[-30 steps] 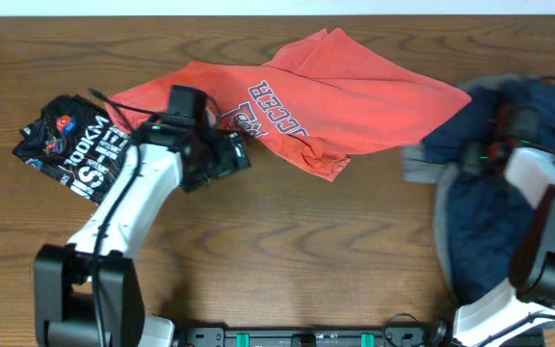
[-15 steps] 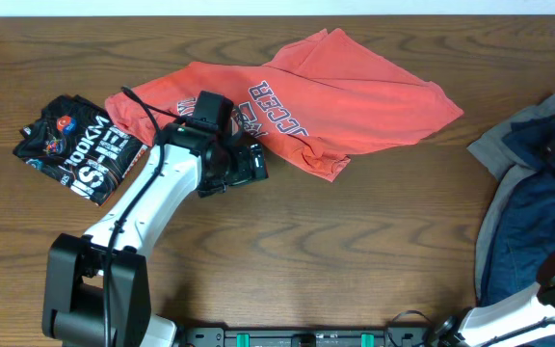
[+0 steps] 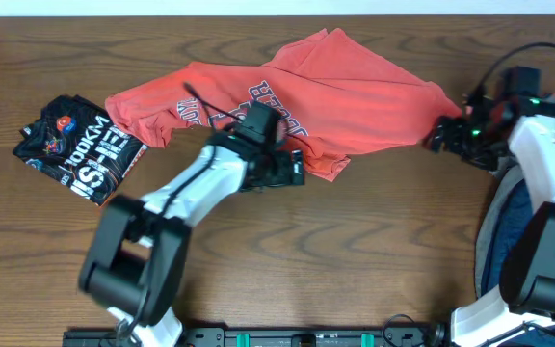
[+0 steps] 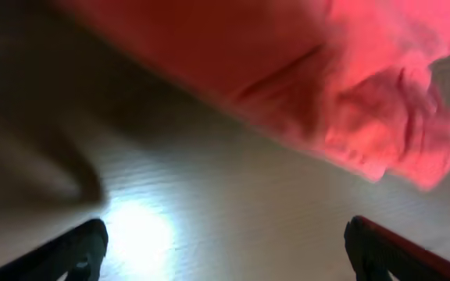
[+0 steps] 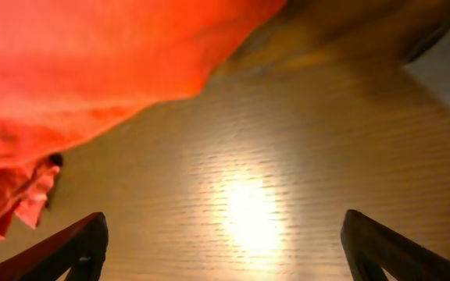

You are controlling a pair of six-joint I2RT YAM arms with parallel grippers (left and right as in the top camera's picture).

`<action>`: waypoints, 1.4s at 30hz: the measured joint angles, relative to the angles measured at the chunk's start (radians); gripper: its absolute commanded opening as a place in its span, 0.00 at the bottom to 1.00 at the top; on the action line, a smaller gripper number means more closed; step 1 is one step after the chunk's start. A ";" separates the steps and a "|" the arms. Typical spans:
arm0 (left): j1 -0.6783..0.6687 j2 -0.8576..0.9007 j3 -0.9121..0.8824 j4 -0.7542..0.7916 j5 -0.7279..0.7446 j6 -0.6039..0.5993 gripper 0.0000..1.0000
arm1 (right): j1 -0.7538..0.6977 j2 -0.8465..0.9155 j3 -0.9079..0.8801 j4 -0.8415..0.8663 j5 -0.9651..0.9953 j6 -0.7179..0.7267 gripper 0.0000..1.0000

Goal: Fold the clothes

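A coral-red T-shirt (image 3: 335, 92) with navy-and-white lettering lies crumpled across the middle back of the table. My left gripper (image 3: 297, 172) is open and empty, just in front of the shirt's near sleeve; the shirt fills the top of the left wrist view (image 4: 303, 78). My right gripper (image 3: 438, 135) is open and empty beside the shirt's right corner, which shows in the right wrist view (image 5: 92, 70). A pile of navy and grey clothes (image 3: 518, 241) lies at the right edge, partly hidden by the right arm.
A folded black garment with white and red print (image 3: 80, 145) lies at the left of the wooden table (image 3: 355, 260). The table's far edge runs along the top of the overhead view.
My left gripper has moved right along the front of the red shirt to its near sleeve. My right arm has swung from the navy pile to the shirt's right corner.
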 measured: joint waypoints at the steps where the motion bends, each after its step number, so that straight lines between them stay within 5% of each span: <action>1: -0.008 0.021 -0.001 0.046 0.000 -0.014 0.98 | 0.015 0.000 0.000 -0.005 0.011 0.005 0.95; 4: -0.022 0.058 0.001 0.193 -0.002 -0.064 0.96 | 0.061 0.000 0.000 -0.019 0.034 0.015 0.96; 6: -0.027 0.080 0.002 0.262 -0.002 -0.103 0.66 | 0.083 0.000 0.000 -0.022 0.044 0.018 0.96; 7: -0.029 0.090 0.002 0.287 0.000 -0.116 0.40 | 0.091 0.000 0.000 -0.023 0.050 0.019 0.96; 9: -0.032 0.111 0.001 0.317 -0.001 -0.135 0.06 | 0.105 0.000 0.000 -0.023 0.068 0.019 0.95; 15: -0.026 0.115 0.005 0.189 0.003 -0.151 0.06 | 0.116 0.000 0.000 -0.025 0.124 0.023 0.96; 20: 0.018 0.042 0.013 -0.287 -0.019 -0.068 0.06 | 0.116 0.000 0.000 -0.031 0.144 0.023 0.96; 25: 0.134 -0.033 -0.004 -0.720 -0.192 -0.010 0.07 | 0.116 0.000 -0.002 -0.031 0.153 0.023 0.96; 26: 0.156 -0.051 -0.004 -0.762 -0.229 -0.002 0.24 | 0.116 0.000 -0.006 -0.031 0.153 0.023 0.96; 27: 0.181 -0.072 -0.004 -0.790 -0.261 0.006 0.39 | 0.116 -0.001 -0.014 -0.029 0.153 0.023 0.96; 30: 0.245 -0.128 -0.004 -0.811 -0.312 0.025 0.60 | 0.116 -0.001 -0.054 -0.029 0.153 0.024 0.96; 42: 0.269 -0.144 -0.004 -0.795 -0.282 0.036 0.67 | 0.198 -0.001 -0.251 0.023 0.056 0.094 0.98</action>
